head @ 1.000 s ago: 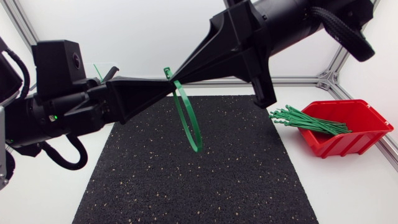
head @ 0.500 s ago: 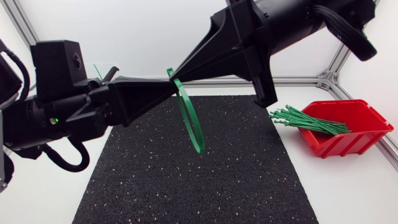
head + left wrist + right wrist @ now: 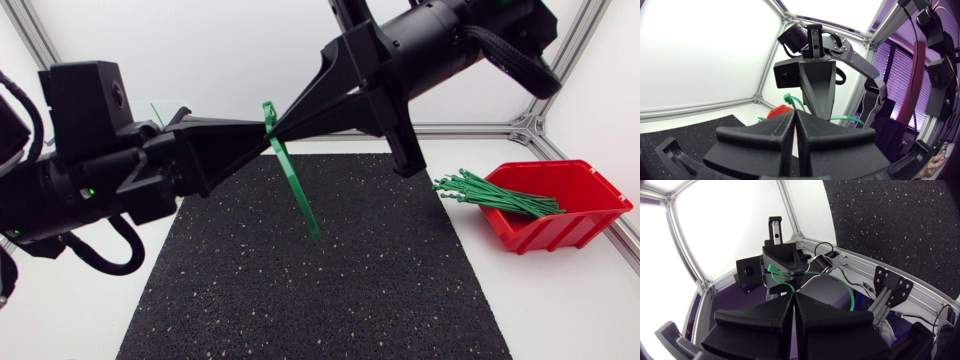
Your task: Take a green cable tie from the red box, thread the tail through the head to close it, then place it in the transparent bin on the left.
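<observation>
A: where's the cable tie (image 3: 298, 195)?
B: in mid-air, upper middle of the frame, in front of the upper part of the black mat (image 3: 300, 290). head end is up at the claw tips, strap hangs down and to the right, tilted, clear of the mat
A: who has it?
B: both. left claw (image 3: 263, 137) comes in from the left edge, right claw (image 3: 284, 122) from the upper right. tips meet nose to nose at the tie's head end
A: fingers?
B: left wrist cam: left fingers (image 3: 760, 140) are pressed together with only a thin seam, green strap shows just ahead of the tips. right wrist cam: right fingers (image 3: 760, 320) are together too, a green strand is pinched in the seam and curves out to the left claw. so each is clamped on the tie
A: loop closed?
B: can't tell
A: stock?
B: green ties (image 3: 495, 193) bundled in the red box (image 3: 575, 215), right side of the frame on the white table (image 3: 560, 310). their ends stick out over the box's left rim, well apart from the claws
</observation>
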{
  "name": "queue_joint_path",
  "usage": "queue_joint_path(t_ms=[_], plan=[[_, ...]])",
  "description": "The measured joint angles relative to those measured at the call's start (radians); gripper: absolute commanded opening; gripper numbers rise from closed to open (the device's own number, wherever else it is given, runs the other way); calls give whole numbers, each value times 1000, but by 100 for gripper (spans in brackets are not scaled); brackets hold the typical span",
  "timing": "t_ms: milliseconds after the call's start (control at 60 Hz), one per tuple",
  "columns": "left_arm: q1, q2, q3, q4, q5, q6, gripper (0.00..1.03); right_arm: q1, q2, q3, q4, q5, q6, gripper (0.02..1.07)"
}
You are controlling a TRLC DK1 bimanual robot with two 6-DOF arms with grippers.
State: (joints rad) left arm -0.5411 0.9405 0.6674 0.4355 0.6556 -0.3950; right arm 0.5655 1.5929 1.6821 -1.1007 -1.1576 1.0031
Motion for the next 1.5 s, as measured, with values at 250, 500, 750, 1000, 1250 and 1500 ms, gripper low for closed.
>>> queue_joint_path(t_ms=[250, 500, 750, 1000, 1250, 1500], plan=[[-21, -9, -1, -8, 13, 13, 3, -30, 6, 63, -18, 2, 0, 8], [-24, -18, -1, -12, 8, 30, 3, -31, 6, 63, -18, 1, 0, 8], [-25, -31, -2, -30, -3, 30, 3, -29, 32, 71, -22, -10, 0, 8], [-25, -31, -11, -42, -2, 63, 3, -23, 36, 74, -26, 9, 0, 43], [5, -19, -12, -35, 43, 105, 4, -26, -1, 74, -41, 41, -1, 50], [80, 29, -12, -33, 131, 131, 3, -80, -16, 74, -41, 55, -12, 50]])
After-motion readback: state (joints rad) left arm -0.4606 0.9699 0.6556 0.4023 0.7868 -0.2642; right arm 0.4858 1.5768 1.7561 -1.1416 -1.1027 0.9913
